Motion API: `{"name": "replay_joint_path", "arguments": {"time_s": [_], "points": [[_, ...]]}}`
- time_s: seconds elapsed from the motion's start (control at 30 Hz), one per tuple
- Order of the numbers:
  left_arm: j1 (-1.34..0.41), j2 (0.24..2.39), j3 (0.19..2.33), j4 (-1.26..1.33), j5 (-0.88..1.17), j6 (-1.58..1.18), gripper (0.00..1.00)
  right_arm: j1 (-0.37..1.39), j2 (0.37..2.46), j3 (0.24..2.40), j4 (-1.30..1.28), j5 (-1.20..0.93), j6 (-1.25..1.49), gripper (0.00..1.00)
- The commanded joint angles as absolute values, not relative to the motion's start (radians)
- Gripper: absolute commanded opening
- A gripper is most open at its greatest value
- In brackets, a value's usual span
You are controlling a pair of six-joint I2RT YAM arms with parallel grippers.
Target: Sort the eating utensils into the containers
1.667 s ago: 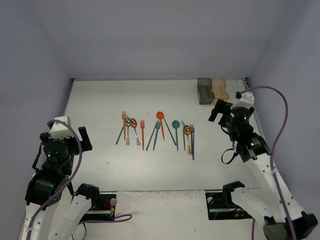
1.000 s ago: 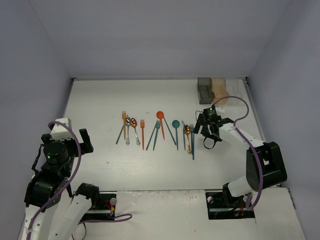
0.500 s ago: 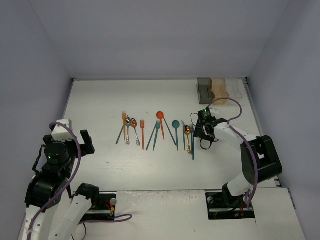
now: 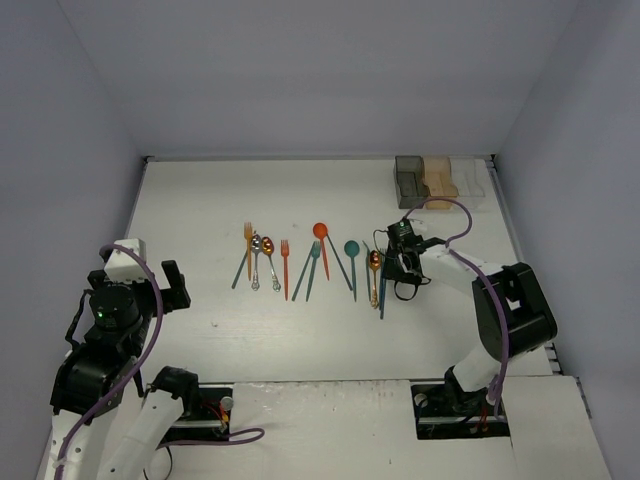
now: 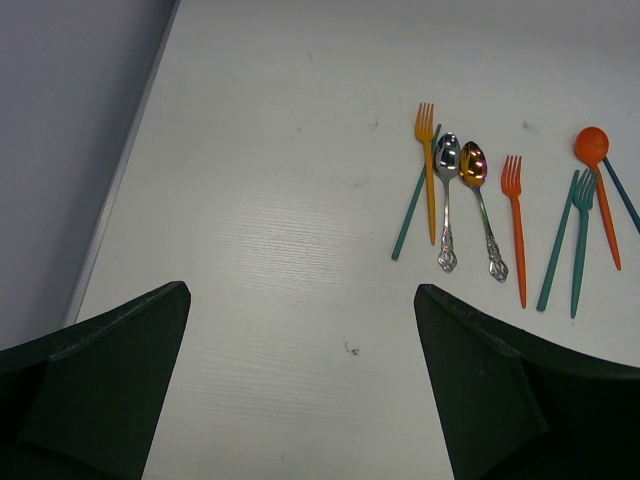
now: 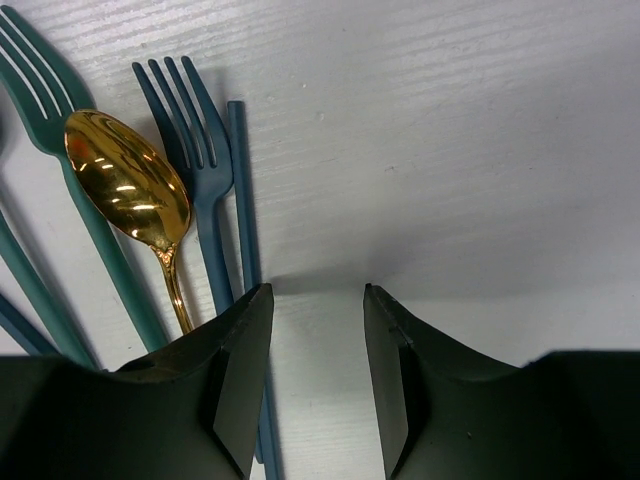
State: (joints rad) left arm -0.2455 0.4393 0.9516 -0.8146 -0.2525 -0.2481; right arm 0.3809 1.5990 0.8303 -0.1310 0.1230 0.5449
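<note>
Left gripper [image 5: 300,292]: spread wide with nothing between its fingers, held above the bare table [image 5: 260,250].
Left end of the row: ahead of that gripper and to its right, an orange fork [image 5: 427,150] crosses a teal chopstick [image 5: 408,218]. Just right of them a silver spoon [image 5: 446,165] and a copper-bowled spoon [image 5: 473,166] lie side by side.
Middle of the row: further to its right lie a second orange fork [image 5: 515,205], a teal fork [image 5: 580,225] and an orange spoon [image 5: 592,146].
Right end of the row: just ahead of the right gripper and to its left, a gold spoon [image 6: 128,185], a blue-grey fork [image 6: 195,150] and a blue-grey chopstick [image 6: 240,190] lie packed close together.
Right gripper [image 6: 315,300]: low over the table, a narrow gap between its fingers, holding nothing. The chopstick's handle runs under the inner edge of its left finger [image 6: 235,370].
Containers: well beyond the right gripper, to its right at the far edge, the dark grey bin [image 4: 408,181], orange-tan bin [image 4: 438,178] and clear bin [image 4: 470,178] adjoin. Their contents cannot be made out.
</note>
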Motion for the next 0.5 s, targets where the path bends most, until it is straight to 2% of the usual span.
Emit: {"name": "replay_joint_path", "arguments": {"time_s": [0.0, 0.27, 0.47], "points": [[-0.242, 0.46, 0.963, -0.775, -0.241, -0.264, 0.94, 0.387, 1.547, 0.868, -0.118, 0.144, 0.54, 0.38], [-0.242, 0.465, 0.961, -0.773, -0.237, -0.267, 0.94, 0.387, 1.494, 0.88, -0.118, 0.158, 0.556, 0.38], [-0.241, 0.465, 0.957, -0.773, -0.235, -0.272, 0.94, 0.387, 1.534, 0.884, -0.115, 0.147, 0.548, 0.39]]}}
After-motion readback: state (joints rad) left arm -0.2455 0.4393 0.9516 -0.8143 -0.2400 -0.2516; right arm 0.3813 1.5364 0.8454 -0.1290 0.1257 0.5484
